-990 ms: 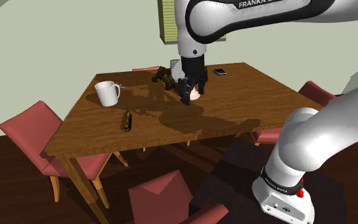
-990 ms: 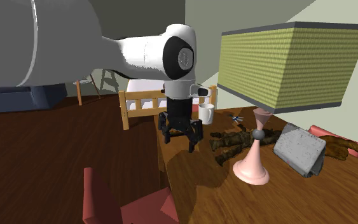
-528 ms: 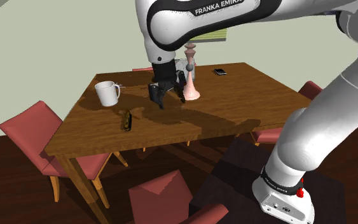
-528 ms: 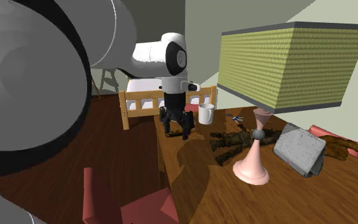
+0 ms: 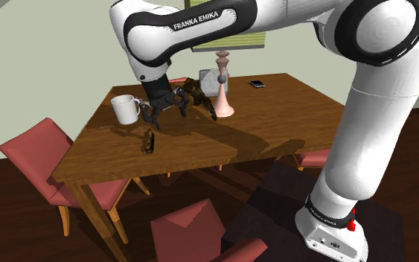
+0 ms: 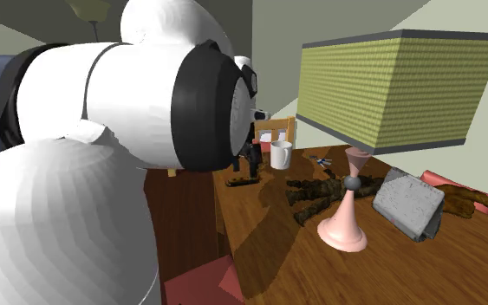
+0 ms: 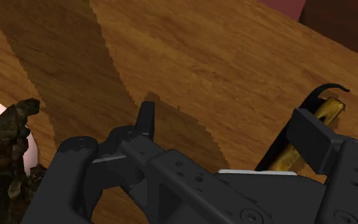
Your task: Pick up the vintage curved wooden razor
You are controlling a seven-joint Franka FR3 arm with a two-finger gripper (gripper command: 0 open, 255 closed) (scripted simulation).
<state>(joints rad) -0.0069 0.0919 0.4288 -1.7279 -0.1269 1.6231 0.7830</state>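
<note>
From the shoulder, left to right: red chair (image 5: pixel 35 152) by the left corner of the wooden table (image 5: pixel 289 112). White mug (image 5: pixel 126 109) upright near the far-left edge. Razor (image 5: pixel 149 141) flat on the wood, in front of the mug and near the edge toward that chair, untouched. Just right of it and higher, gripper (image 5: pixel 163 113), tilted, its fingers spread wide with nothing between them. Next, dark mottled figure (image 5: pixel 198 92) lying down, then grey cushion (image 5: pixel 210 79), pink lamp (image 5: pixel 225 104), small phone (image 5: pixel 257 83) near the far edge. Stand (image 5: pixel 334 231) at lower right.

Across the second exterior view: big white arm links over the left half. Gripper (image 6: pixel 250 160) at the table's left edge, razor (image 6: pixel 242 182) just under it in the picture. Mug (image 6: pixel 280 155) just to the right. Figure (image 6: pixel 320 192) sprawled mid-table. Lamp (image 6: pixel 344 227) under a green shade. Cushion (image 6: pixel 411 204) furthest right.

At the wrist: figure (image 7: pixel 9 140) off to one side of the gripper. Fingers (image 7: pixel 147 118) well apart over mostly bare wood. Razor (image 7: pixel 332 108) partly hidden behind the other finger, partly inside the gap, with its dark curved end showing past that fingertip.
</note>
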